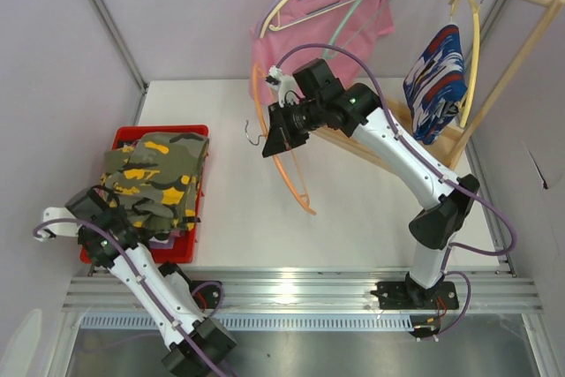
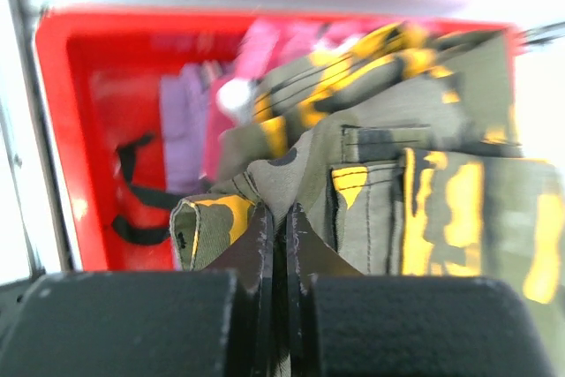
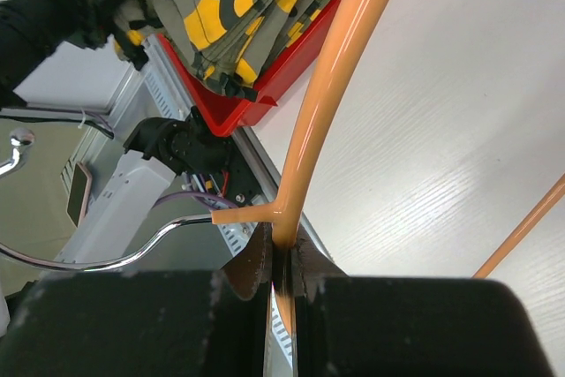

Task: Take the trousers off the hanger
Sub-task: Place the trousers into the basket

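The yellow-olive camouflage trousers (image 1: 154,183) are lying heaped in the red bin (image 1: 141,132) at the left side of the worktop (image 1: 353,218). My left gripper (image 2: 277,214) is sitting at their near edge, jaws pressed together. My right gripper (image 3: 281,249) is clamping the orange hanger (image 3: 340,68) above the worktop. Behind, the blue, white and red trousers (image 1: 437,81) are hanging on a yellow hanger (image 1: 478,41).

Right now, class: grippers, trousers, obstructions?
Left gripper shut at yellow-olive trousers in red bin. Right gripper shut on orange hanger. Blue-print trousers hung. No obstruction seen.
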Controlling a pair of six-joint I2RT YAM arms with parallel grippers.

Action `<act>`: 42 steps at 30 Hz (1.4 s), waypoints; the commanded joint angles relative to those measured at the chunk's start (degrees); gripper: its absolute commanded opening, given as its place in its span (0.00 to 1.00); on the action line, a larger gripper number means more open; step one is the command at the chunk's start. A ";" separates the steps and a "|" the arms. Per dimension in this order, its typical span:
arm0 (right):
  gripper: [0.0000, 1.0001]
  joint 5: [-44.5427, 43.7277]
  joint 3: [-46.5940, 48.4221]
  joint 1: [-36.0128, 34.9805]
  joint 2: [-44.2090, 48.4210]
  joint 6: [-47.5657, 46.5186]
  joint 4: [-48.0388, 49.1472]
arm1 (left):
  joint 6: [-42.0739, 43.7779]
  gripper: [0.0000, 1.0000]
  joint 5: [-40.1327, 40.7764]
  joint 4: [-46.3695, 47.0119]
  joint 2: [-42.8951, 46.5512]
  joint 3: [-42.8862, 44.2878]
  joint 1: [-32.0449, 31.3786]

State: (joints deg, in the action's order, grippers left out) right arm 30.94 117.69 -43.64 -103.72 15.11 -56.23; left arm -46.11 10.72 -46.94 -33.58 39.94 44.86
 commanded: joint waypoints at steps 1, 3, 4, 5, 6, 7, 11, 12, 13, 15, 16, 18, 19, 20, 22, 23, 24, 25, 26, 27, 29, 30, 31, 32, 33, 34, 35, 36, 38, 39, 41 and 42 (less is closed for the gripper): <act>0.00 2.02 2.63 0.22 -0.08 -0.26 1.47 | 3.47 0.00 0.62 2.02 0.63 7.42 -0.04; 0.00 2.20 2.81 0.22 -0.25 -0.17 1.47 | 5.76 0.00 -3.50 4.82 -0.16 9.09 -0.04; 0.00 2.20 2.81 0.13 -0.34 -0.17 1.47 | 5.77 0.00 -4.82 5.36 -0.25 10.14 -0.12; 0.00 2.20 2.98 0.22 -0.25 -0.26 1.47 | 5.77 0.00 -6.49 6.06 -0.34 10.76 -0.04; 0.00 2.20 2.90 0.31 -0.34 -0.35 1.47 | 5.50 0.00 -9.46 7.20 -0.60 11.20 -0.04; 0.00 2.11 2.81 0.22 -0.25 -0.35 1.47 | 5.07 0.00 -10.45 7.99 -0.69 11.30 -0.04; 0.00 2.11 2.72 0.22 -0.16 -0.52 1.47 | 4.71 0.00 -16.25 12.21 -1.31 11.47 -0.04; 0.00 2.02 2.72 0.31 -0.08 -0.52 1.30 | 4.97 0.00 -16.26 12.83 -1.66 11.39 0.05; 0.00 2.11 2.63 0.22 0.10 -0.52 1.38 | 5.32 0.00 -15.47 13.97 -2.53 11.38 0.14; 0.00 1.93 2.37 0.22 0.36 -0.61 1.38 | 5.76 0.00 -15.12 14.68 -3.59 11.12 0.84; 0.00 1.76 2.20 0.31 0.45 -0.61 1.38 | 5.85 0.00 -13.90 14.68 -4.20 10.86 0.84; 0.00 1.58 2.02 0.22 0.71 -0.53 1.38 | 5.68 0.00 -11.87 13.98 -4.56 10.33 1.54; 0.00 1.58 1.84 0.22 0.80 -0.52 1.56 | 5.42 0.00 -8.38 13.11 -4.47 10.24 1.81; 0.00 1.49 1.67 0.22 0.89 -0.44 1.47 | 5.50 0.00 -6.87 11.36 -4.39 9.89 1.90; 0.00 1.32 1.23 0.22 1.24 -0.26 2.00 | 5.33 0.03 -3.10 9.86 -4.12 7.97 1.98; 0.00 1.32 1.23 0.22 1.24 -0.09 2.17 | 5.33 0.05 -2.12 9.15 -3.86 7.78 2.07; 0.00 1.32 1.23 0.22 1.24 0.00 2.44 | 5.50 0.07 -1.15 9.14 -3.68 7.17 1.99; 0.00 1.75 1.31 0.22 1.15 0.26 2.61 | 5.59 0.15 0.86 9.14 -3.77 6.03 2.16; 0.00 2.10 1.32 0.31 1.24 0.35 2.70 | 5.68 0.20 1.58 9.06 -4.03 5.59 2.25; 0.00 2.46 1.40 0.22 1.33 0.53 3.14 | 5.85 0.38 1.93 8.97 -4.21 5.67 2.86; 0.00 2.81 1.32 0.13 1.50 0.53 3.49 | 5.77 0.59 2.46 7.92 -4.30 6.72 2.95; 0.00 2.72 1.32 0.04 1.77 0.53 3.84 | 5.85 0.67 2.03 7.22 -4.21 7.34 2.95; 0.00 2.72 1.14 0.04 1.94 0.53 4.11 | 5.94 0.83 1.68 6.78 -4.21 8.56 2.95; 0.00 2.72 1.14 0.04 1.94 0.53 4.19 | 6.20 0.88 1.24 6.34 -4.21 10.14 2.95; 0.00 2.98 1.14 0.13 1.94 0.53 4.37 | 6.47 0.93 -0.07 5.81 -4.21 11.11 2.95; 0.00 3.16 1.05 0.13 2.03 0.53 4.55 | 6.64 0.99 -1.04 4.76 -4.12 13.04 2.95; 0.00 3.34 0.88 -0.04 2.21 0.36 4.63 | 6.64 0.99 -1.75 3.97 -4.03 15.32 2.95; 0.00 3.43 0.70 -0.04 2.38 0.35 4.81 | 6.56 0.99 -3.84 3.00 -3.86 17.60 3.04; 0.00 3.51 0.61 -0.22 2.56 0.09 4.81 | 6.73 0.99 -7.36 3.43 -3.77 21.21 2.86; 0.00 3.43 0.70 -0.31 3.00 -0.34 4.81 | 7.86 0.93 -15.39 4.82 -3.86 21.66 2.86; 0.00 2.99 0.87 -0.48 3.87 -0.70 5.07 | 8.05 0.85 -27.01 14.12 -4.21 19.48 2.69; 0.00 2.73 0.96 -0.66 4.14 -1.05 5.34 | 5.35 0.77 -32.55 18.24 -4.38 18.34 2.25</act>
State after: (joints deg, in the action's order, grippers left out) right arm 32.47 117.67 -43.75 -104.22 15.29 -54.30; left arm -39.72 -2.59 -38.57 -37.43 58.85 47.24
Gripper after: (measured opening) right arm 0.075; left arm 0.822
